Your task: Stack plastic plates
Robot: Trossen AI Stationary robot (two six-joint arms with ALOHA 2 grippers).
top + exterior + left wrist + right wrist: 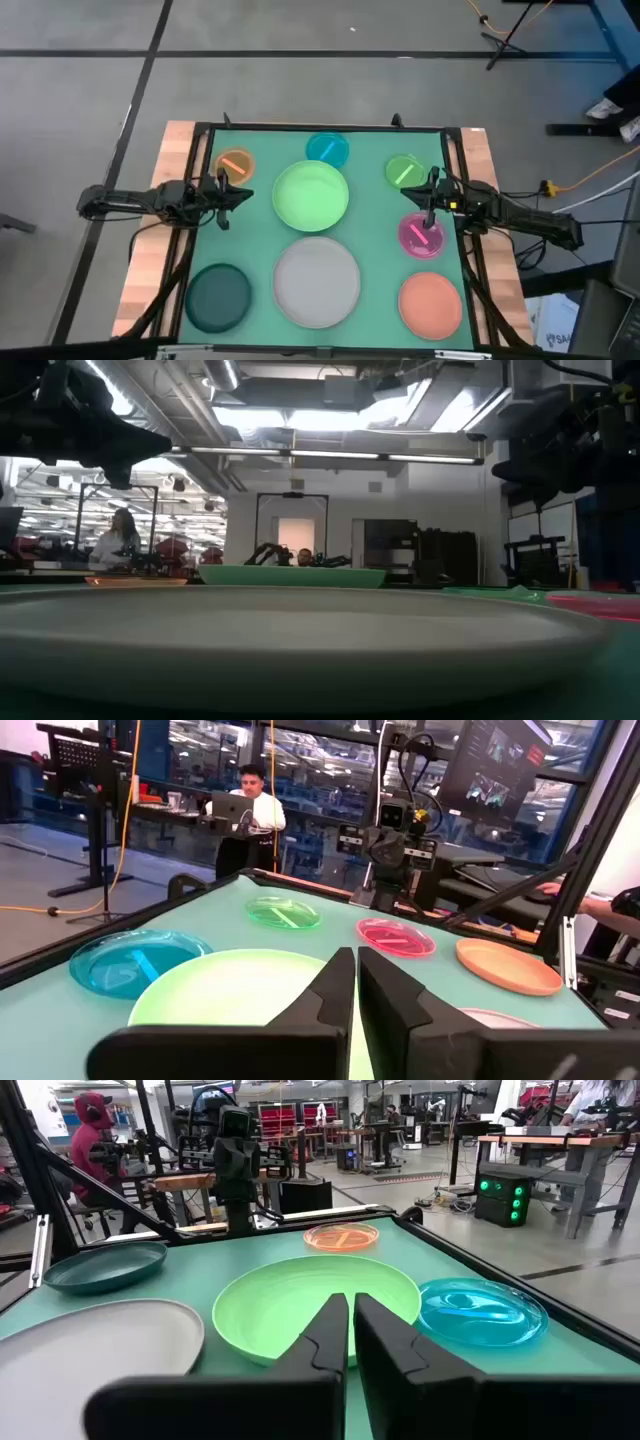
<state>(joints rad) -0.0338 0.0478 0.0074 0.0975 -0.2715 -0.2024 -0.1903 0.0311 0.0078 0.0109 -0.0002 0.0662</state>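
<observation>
High view shows I'm basically at square 1: all 8 plates lie on the mat [262, 140] on their own, none on top of another. I'm using the light green plate [311, 195] as my landmark, it sits mid-mat. The cyan plate [327, 149] is just behind it, nearly touching. The grey-white plate [317, 282] is just in front of it. The orange plate [235, 165] is off to its left, the lime plate [404, 171] to its right, and the pink plate [420, 236] front-right. The dark green plate [218, 295] and salmon plate [431, 304] are well apart from it at the front corners.

The left gripper [232, 195] hangs just left of the light green plate, fingers pinched together, holding nothing. The right gripper [430, 200] hangs to its right, between lime and pink, also closed and empty.

So 0 stacked, everything left to do.
</observation>
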